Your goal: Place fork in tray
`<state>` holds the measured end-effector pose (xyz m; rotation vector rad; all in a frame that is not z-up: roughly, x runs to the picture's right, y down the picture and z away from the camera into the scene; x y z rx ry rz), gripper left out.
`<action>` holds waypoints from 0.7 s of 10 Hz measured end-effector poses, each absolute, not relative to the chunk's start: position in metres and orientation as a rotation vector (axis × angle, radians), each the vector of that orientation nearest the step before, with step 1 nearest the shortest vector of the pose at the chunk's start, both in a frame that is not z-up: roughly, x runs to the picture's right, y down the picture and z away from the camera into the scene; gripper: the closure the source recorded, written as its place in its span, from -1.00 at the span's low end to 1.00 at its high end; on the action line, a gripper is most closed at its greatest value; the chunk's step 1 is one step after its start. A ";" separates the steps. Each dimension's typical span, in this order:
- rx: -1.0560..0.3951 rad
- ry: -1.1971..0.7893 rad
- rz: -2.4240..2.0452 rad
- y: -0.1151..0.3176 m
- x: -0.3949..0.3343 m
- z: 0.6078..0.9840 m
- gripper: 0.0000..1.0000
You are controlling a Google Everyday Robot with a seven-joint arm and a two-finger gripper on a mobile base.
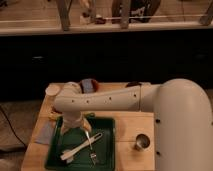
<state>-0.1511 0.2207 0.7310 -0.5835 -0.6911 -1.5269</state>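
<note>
My gripper [75, 130] hangs over the far-left part of the tray [107, 155], fingers spread wide and holding nothing. The fork [92, 153] lies flat inside the tray, just nearward and right of my fingertips. Its long axis runs far-to-near, head toward the front rim, crossing the white utensil [75, 150]. I judge that a straight lift would clear it.

Hand [76, 131], fingers spread, above rear of green tray [112, 146] on surface [131, 125]; fork [92, 153] lying inside across white utensil [75, 151].
</note>
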 end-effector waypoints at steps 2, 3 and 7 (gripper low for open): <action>-0.588 -0.688 -1.532 0.219 -0.150 0.731 -0.60; -0.587 -0.689 -1.533 0.219 -0.149 0.731 -0.60; -0.576 -0.691 -1.543 0.217 -0.148 0.731 -0.60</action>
